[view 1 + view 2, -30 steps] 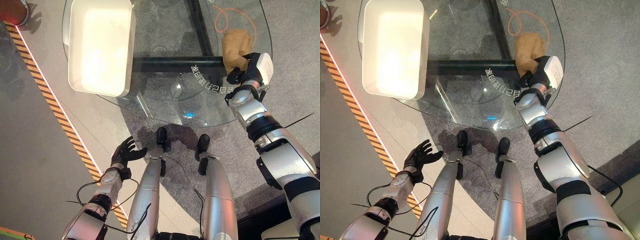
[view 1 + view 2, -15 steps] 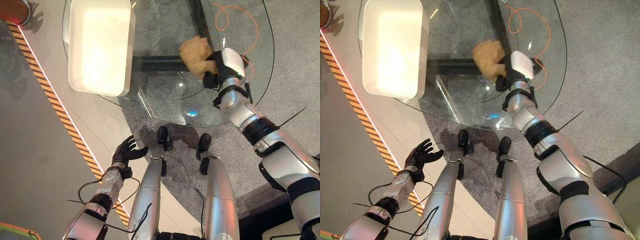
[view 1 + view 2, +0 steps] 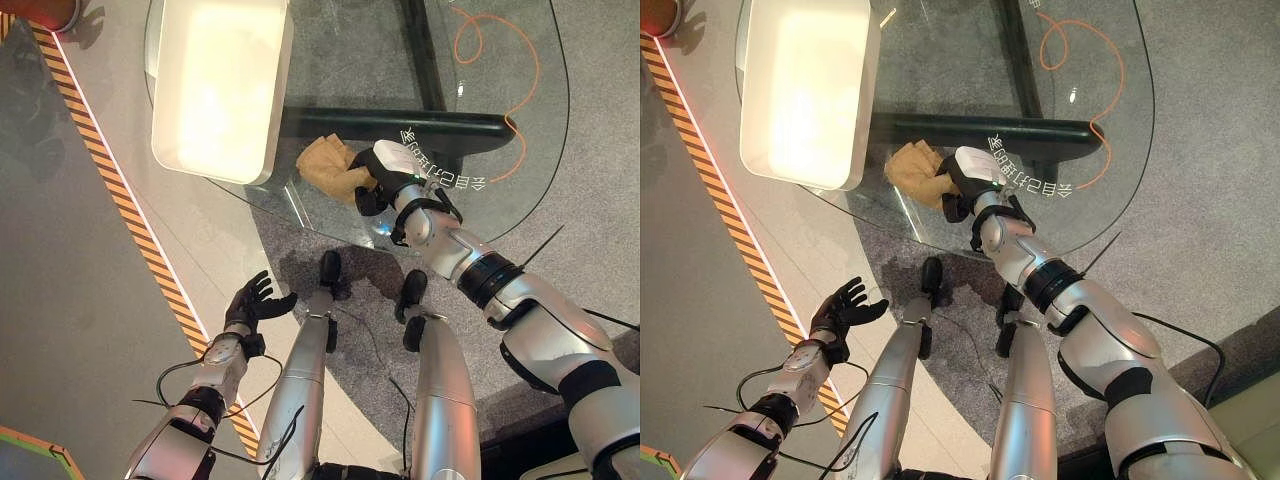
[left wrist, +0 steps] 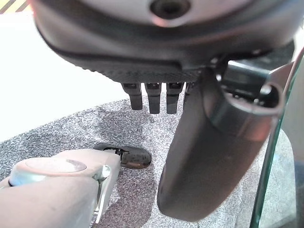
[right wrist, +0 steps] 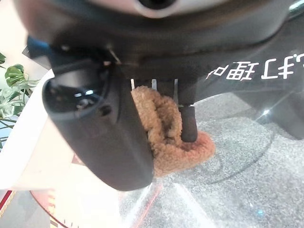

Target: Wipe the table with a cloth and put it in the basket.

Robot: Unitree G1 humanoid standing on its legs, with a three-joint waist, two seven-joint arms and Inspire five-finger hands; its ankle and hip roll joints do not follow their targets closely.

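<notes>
A tan fluffy cloth (image 3: 325, 163) (image 5: 166, 133) lies on the round glass table (image 3: 480, 60), near its front edge and just right of the basket. My right hand (image 3: 378, 175) (image 3: 962, 178) is shut on the cloth, with fingers (image 5: 188, 123) and thumb curled round it and pressing it onto the glass. A white rectangular basket (image 3: 222, 85) (image 3: 810, 90) stands on the table's left side. My left hand (image 3: 250, 303) (image 4: 209, 142) hangs low beside the table with relaxed open fingers, holding nothing.
An orange printed line loops on the glass at the right. A black bar of the table's frame (image 3: 400, 122) runs under the top. A yellow-and-black striped line (image 3: 120, 205) crosses the floor at the left. Grey carpet (image 3: 590, 200) lies under the table.
My right hand has dragged the cloth leftward across the glass, from the right side to just beside the basket. The left hand has stayed put.
</notes>
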